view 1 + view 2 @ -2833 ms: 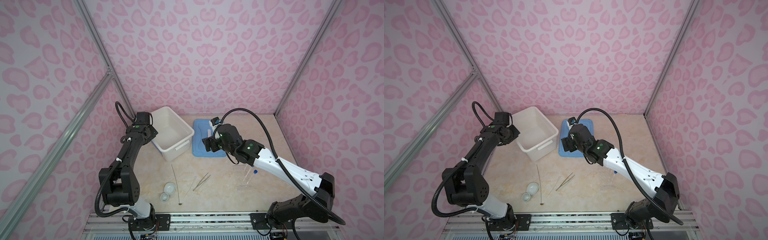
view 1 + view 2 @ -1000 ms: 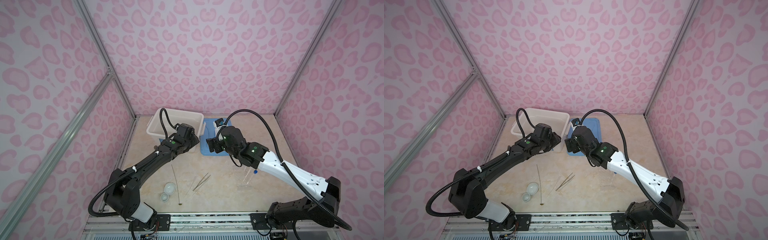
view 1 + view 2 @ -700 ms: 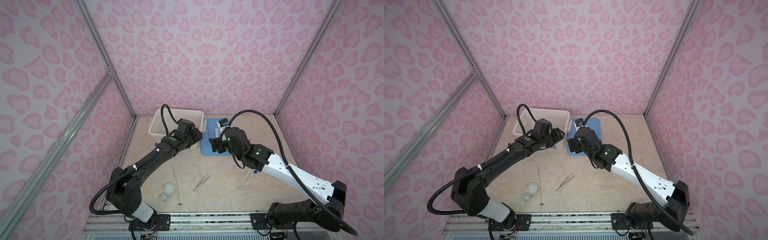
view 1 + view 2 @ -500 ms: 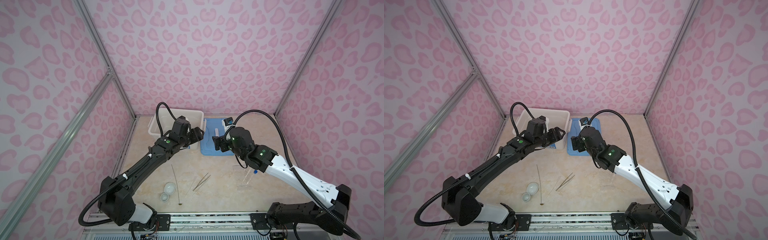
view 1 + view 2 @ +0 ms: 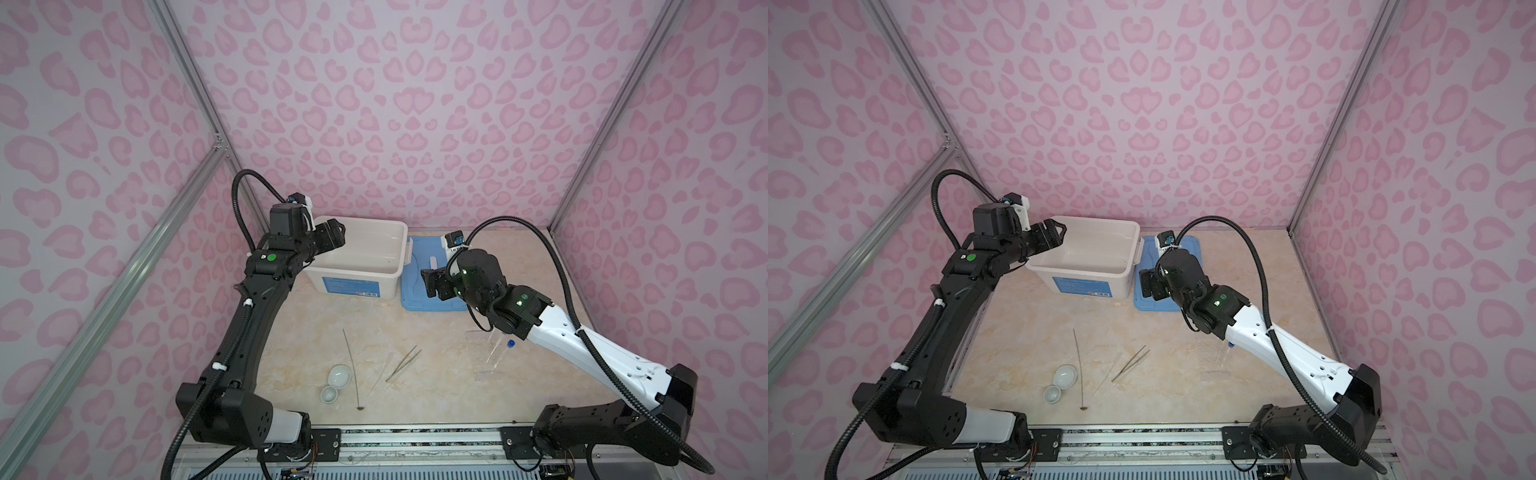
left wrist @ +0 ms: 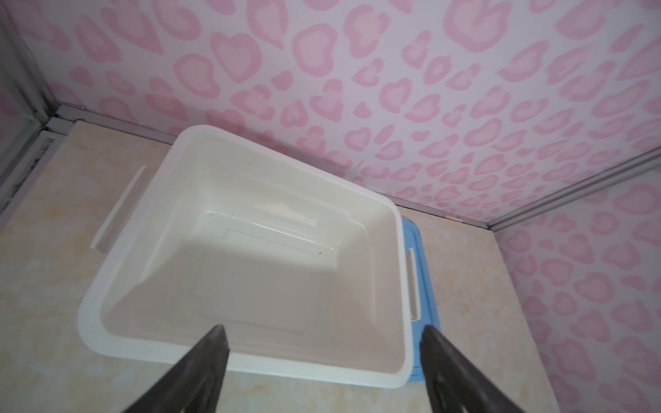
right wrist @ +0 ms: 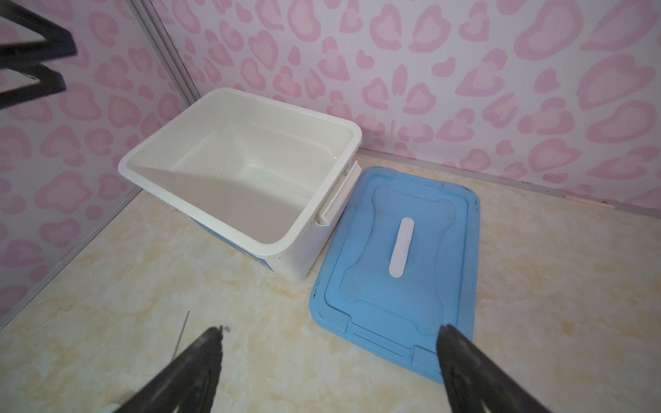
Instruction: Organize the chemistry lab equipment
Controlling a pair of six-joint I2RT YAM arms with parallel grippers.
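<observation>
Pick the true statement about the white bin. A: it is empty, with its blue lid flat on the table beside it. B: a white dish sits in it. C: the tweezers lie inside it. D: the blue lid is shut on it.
A: the right wrist view shows the white bin with a bare floor, and the blue lid lies flat right beside it.

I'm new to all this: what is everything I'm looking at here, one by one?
table: one, beige, marbled
bin: one, white, empty, back of table
lid: one, blue, flat right of bin
dishes: two, white, front, side by side
rod: one, thin, right of dishes
tweezers: one, metal, right of rod
dropper: one, clear, faint, beside tweezers
rack: one, clear, right side of table
tube: one blue cap at rack; more cannot tell
left arm: black, jaws open, empty, above bin's left end
right arm: white and black, jaws open, empty, above lid's front edge
</observation>
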